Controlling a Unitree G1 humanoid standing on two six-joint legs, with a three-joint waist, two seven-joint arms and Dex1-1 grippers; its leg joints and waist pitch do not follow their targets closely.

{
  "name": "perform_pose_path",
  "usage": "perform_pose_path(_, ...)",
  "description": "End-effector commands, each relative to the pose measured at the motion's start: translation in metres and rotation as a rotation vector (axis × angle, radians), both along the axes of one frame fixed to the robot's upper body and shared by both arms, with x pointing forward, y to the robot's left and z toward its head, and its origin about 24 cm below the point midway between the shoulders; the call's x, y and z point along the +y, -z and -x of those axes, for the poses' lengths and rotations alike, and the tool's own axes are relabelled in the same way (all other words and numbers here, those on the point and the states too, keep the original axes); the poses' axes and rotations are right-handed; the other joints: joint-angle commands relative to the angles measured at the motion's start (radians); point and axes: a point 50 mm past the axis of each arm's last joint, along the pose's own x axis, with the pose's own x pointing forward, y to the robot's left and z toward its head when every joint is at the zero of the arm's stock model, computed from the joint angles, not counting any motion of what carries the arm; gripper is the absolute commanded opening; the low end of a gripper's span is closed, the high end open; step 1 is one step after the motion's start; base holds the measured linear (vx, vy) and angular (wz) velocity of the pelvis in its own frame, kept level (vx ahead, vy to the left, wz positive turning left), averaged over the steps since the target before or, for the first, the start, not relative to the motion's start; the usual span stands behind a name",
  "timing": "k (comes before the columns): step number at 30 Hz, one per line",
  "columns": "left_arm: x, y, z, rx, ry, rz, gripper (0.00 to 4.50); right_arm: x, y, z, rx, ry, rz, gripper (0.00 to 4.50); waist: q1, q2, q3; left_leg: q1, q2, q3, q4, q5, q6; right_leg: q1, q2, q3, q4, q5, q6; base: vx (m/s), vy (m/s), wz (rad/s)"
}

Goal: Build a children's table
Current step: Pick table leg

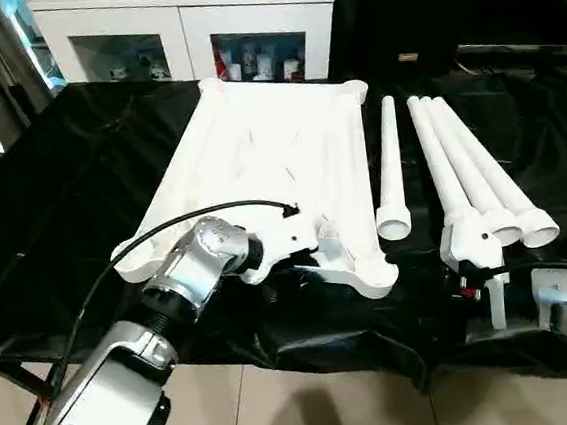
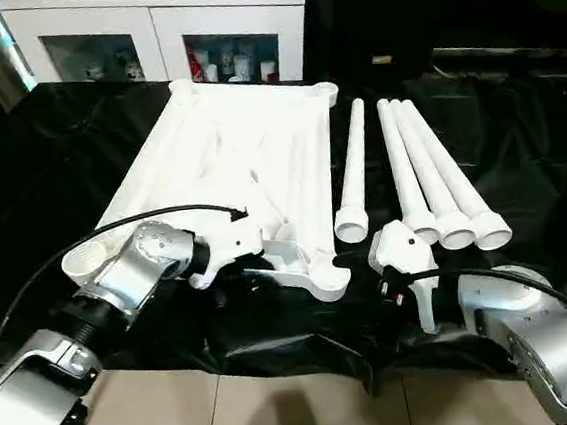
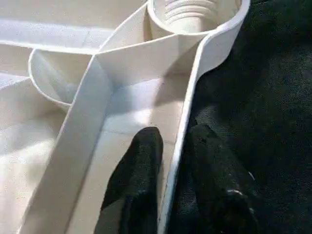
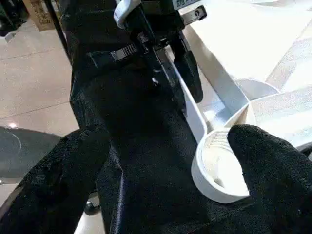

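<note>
- The tabletop (image 1: 259, 165) lies upside down on the black-draped counter (image 1: 61, 194), ribbed underside up, so its round corner sockets face upward to take the legs.
- The near-right socket (image 4: 219, 165) sits at the counter's front edge, between the two arms and within reach of both.
- The left claw (image 3: 173, 156) straddles the tabletop's near rim: one black finger (image 3: 139, 165) inside the wall, the other outside on the cloth. The gap is narrow and seems to pinch the rim, likely to steady the top; firm contact is hard to confirm.
- Four legs (image 1: 460, 165) lie side by side on the counter right of the tabletop, wide ends toward the robot, so they can be picked up one at a time.
- The right claw (image 2: 409, 261) hovers just before the legs' near ends, fingers spread wide and holding nothing, facing the tabletop's near-right corner, not the legs.
</note>
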Motion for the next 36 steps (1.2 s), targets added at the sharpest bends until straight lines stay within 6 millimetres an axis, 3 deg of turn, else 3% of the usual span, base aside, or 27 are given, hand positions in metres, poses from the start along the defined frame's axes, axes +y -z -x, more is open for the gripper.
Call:
perform_pose_path(1,0.000,-0.007,-0.004,-0.024,-0.019,0.025,0.84,0.001,-0.004,0.002,-0.011,0.000,-0.006,4.50,0.002,-0.005,-0.063,0.018,0.065,-0.024,-0.069,-0.074,0.042,0.047,-0.093,0.038,-0.070,0.182,-0.247,0.000,0.000,0.00)
perform_pose_path(6,0.002,-0.009,-0.006,-0.058,-0.059,0.049,0.54,0.001,-0.003,0.002,-0.012,-0.001,-0.005,4.50,-0.001,-0.007,-0.063,0.015,0.065,-0.025,-0.069,-0.065,0.043,0.049,-0.092,0.039,-0.070,0.185,-0.243,0.000,0.000,0.00)
perform_pose_path(9,0.008,-0.010,-0.003,-0.064,-0.126,0.091,0.29,0.002,-0.003,0.002,-0.015,0.001,-0.008,4.50,-0.011,-0.008,-0.066,0.012,0.062,-0.024,-0.065,-0.037,0.056,0.050,-0.090,0.035,-0.064,0.245,-0.250,0.000,0.000,0.00)
perform_pose_path(10,0.010,-0.011,-0.002,-0.070,-0.144,0.094,0.29,0.002,-0.003,0.002,-0.016,0.002,-0.008,4.50,-0.014,-0.013,-0.068,0.012,0.062,-0.023,-0.064,-0.032,0.058,0.051,-0.090,0.035,-0.062,0.253,-0.251,0.000,0.000,0.00)
perform_pose_path(12,0.011,-0.011,-0.002,-0.077,-0.157,0.091,0.18,0.002,-0.003,0.002,-0.015,0.003,-0.010,4.50,-0.023,-0.010,-0.064,0.009,0.061,-0.023,-0.067,-0.039,0.062,0.050,-0.089,0.034,-0.065,0.230,-0.252,0.000,0.000,0.00)
perform_pose_path(13,0.013,-0.012,0.000,-0.087,-0.165,0.087,0.18,0.003,-0.002,0.002,-0.014,0.000,-0.008,4.50,-0.027,-0.015,-0.062,0.009,0.060,-0.022,-0.067,-0.050,0.062,0.051,-0.088,0.035,-0.068,0.210,-0.249,0.000,0.000,0.00)
perform_pose_path(15,0.017,-0.012,0.002,-0.099,-0.177,0.081,0.05,0.005,-0.001,0.002,-0.012,-0.005,-0.008,4.50,-0.033,-0.010,-0.061,0.011,0.063,-0.023,-0.069,-0.060,0.064,0.047,-0.088,0.035,-0.070,0.178,-0.249,0.000,0.000,0.00)
perform_pose_path(21,0.031,-0.016,0.008,-0.178,-0.188,0.060,0.05,0.006,-0.001,0.001,-0.012,-0.012,-0.008,4.50,-0.036,-0.012,-0.057,0.013,0.067,-0.023,-0.075,-0.086,0.058,0.042,-0.089,0.036,-0.076,0.114,-0.245,0.000,0.000,0.00)
perform_pose_path(30,0.043,-0.016,0.005,-0.287,-0.217,0.020,0.05,0.009,-0.001,-0.001,-0.012,-0.019,-0.009,4.50,-0.036,-0.011,-0.059,0.013,0.063,-0.021,-0.071,-0.064,0.059,0.041,-0.087,0.036,-0.072,0.158,-0.232,0.000,0.000,0.00)
perform_pose_path(31,0.043,-0.017,0.004,-0.287,-0.230,0.027,0.32,0.009,-0.001,0.000,-0.013,-0.018,-0.010,4.50,-0.037,-0.012,-0.058,0.012,0.063,-0.022,-0.072,-0.065,0.058,0.041,-0.088,0.036,-0.072,0.156,-0.232,0.000,0.000,0.00)
perform_pose_path(36,0.049,-0.033,-0.002,-0.337,-0.258,0.090,0.77,0.011,-0.002,0.000,-0.017,-0.010,-0.027,4.50,-0.037,-0.009,-0.059,0.013,0.062,-0.022,-0.071,-0.066,0.054,0.041,-0.087,0.036,-0.073,0.161,-0.237,0.000,0.000,0.00)
